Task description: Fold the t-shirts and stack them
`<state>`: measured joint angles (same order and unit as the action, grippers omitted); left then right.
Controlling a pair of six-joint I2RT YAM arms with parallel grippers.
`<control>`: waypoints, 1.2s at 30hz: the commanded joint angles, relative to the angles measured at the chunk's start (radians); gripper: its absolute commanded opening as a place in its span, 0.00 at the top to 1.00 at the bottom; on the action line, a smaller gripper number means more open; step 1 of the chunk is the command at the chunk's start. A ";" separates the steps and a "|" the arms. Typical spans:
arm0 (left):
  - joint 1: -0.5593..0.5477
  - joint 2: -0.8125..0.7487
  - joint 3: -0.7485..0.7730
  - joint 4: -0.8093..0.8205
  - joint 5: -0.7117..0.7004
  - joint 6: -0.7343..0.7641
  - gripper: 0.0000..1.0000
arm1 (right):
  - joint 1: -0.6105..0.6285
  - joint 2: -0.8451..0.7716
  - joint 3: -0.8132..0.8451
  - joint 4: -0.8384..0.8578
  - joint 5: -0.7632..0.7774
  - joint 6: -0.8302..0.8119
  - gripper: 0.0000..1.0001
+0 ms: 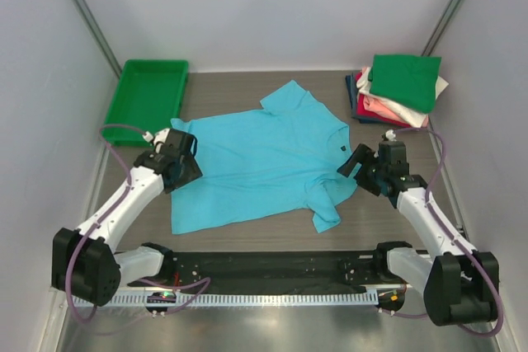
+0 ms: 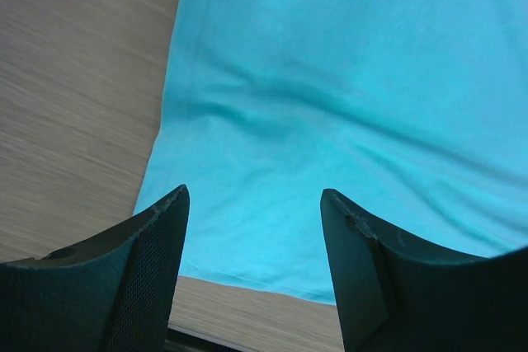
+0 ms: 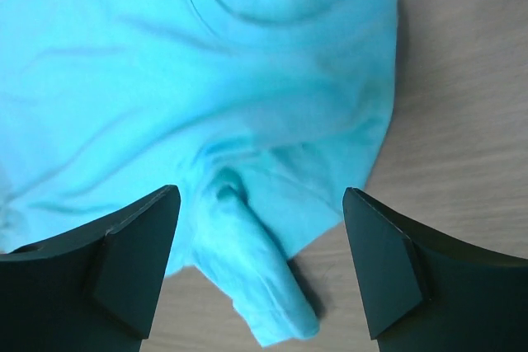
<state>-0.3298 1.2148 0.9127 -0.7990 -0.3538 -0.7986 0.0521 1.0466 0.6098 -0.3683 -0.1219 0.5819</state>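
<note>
T-shirt (image 1: 264, 162), turquoise, lies spread on the worktop (image 1: 231, 88). Our left end effector (image 2: 254, 191) and right end effector (image 3: 261, 190) gape wide, empty; we should draw the rumpled sleeve (image 3: 256, 286) flat first.

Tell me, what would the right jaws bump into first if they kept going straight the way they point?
Probably the turquoise t-shirt, at its rumpled sleeve seen between the open right jaws; how far off is unclear.
</note>
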 commanded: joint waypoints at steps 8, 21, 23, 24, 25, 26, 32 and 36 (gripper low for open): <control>0.000 -0.009 -0.205 0.095 0.067 -0.080 0.34 | 0.014 0.069 -0.170 0.111 -0.208 0.095 0.19; 0.023 0.201 -0.238 0.225 0.073 -0.081 0.37 | 0.019 0.210 -0.174 0.197 -0.180 0.039 0.99; 0.040 0.232 -0.206 0.212 0.062 -0.062 0.38 | -0.010 0.178 -0.153 0.158 -0.124 0.023 0.99; 0.058 0.267 -0.180 0.205 0.052 -0.041 0.38 | -0.038 0.161 -0.131 0.132 -0.102 0.015 0.99; 0.070 0.279 -0.167 0.201 0.047 -0.031 0.38 | -0.088 0.135 -0.122 0.087 -0.072 0.006 0.99; 0.099 0.291 -0.146 0.195 0.046 -0.021 0.38 | -0.113 0.109 -0.114 0.063 -0.018 0.004 0.99; 0.193 0.313 -0.100 0.211 0.074 0.002 0.39 | -0.216 -0.043 -0.073 0.000 0.097 0.030 0.99; 0.176 0.318 -0.055 0.198 0.099 0.009 0.40 | -0.216 0.012 -0.035 -0.003 -0.017 -0.014 0.57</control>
<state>-0.1482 1.5200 0.8257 -0.6193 -0.2398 -0.8181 -0.1574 1.0355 0.5297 -0.3546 -0.1341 0.6025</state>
